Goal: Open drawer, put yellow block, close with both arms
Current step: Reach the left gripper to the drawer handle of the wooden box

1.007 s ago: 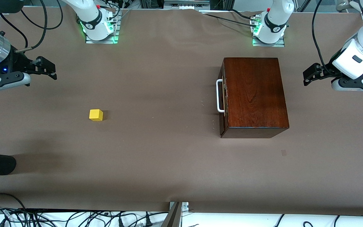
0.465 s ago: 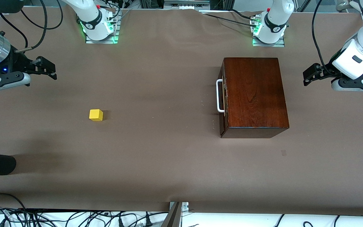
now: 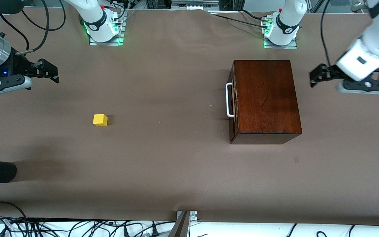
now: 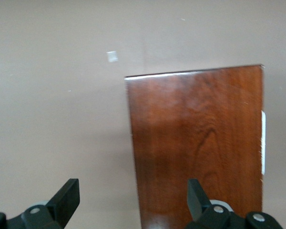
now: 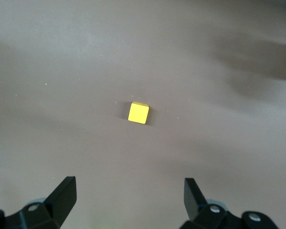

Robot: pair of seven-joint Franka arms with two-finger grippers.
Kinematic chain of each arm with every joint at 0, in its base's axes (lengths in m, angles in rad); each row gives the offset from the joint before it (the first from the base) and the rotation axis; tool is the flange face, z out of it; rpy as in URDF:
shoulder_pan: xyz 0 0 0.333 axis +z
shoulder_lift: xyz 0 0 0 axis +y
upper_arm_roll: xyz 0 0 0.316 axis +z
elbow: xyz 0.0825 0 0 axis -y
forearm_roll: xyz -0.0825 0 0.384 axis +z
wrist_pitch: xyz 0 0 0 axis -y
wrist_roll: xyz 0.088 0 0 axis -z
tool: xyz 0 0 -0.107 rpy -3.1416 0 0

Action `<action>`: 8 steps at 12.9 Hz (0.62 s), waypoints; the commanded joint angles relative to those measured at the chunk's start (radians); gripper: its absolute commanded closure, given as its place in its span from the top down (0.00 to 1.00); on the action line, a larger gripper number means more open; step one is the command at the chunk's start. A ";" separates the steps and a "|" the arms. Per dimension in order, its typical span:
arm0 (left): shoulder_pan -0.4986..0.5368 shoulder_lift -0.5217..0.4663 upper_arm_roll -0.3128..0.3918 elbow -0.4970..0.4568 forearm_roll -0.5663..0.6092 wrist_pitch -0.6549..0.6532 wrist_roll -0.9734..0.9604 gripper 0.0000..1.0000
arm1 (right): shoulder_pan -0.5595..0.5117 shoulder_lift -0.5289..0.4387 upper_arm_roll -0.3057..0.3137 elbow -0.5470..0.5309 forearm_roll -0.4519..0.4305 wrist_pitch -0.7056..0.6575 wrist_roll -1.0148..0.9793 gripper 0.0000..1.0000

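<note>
Front view: drawer (image 3: 232, 100) is fully shut in the mahogany box (image 3: 265, 98), white handle (image 3: 229, 99) facing the right arm's end of the counter (image 3: 176, 164). Left end effector (image 3: 317, 75) hangs in the air just off the box's closed back side, fingers apart, holding nothing; my read is it's staged to brace the box or cross over to the handle. Right end effector (image 3: 49, 70) hovers over the counter's right-arm end, fingers apart and empty. Yellow block (image 3: 100, 119) sits on the counter below it and toward the front camera, well apart from the box; likely the right arm's pick, since it's closest. Nothing of the task is done yet. Left wrist view: looks straight down on the box top, with the handle (image 4: 263, 142) along the right edge of the picture's box top; it confirms the wide gap between fingers (image 4: 66, 196), less clear from the front. Right wrist view: block (image 5: 138, 113) roughly centred ahead of the spread fingers (image 5: 63, 193), untouched, showing alignment the front view can't.
</note>
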 commanded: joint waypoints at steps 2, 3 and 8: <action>-0.009 0.053 -0.094 0.053 -0.052 -0.031 -0.006 1.00 | 0.000 0.010 -0.003 0.029 -0.006 -0.024 0.004 1.00; -0.016 0.068 -0.126 0.054 -0.052 -0.031 -0.024 1.00 | 0.000 0.010 -0.003 0.029 -0.006 -0.024 0.004 1.00; -0.154 0.266 -0.238 0.160 -0.002 0.016 -0.435 1.00 | 0.000 0.012 -0.003 0.029 -0.006 -0.025 0.004 1.00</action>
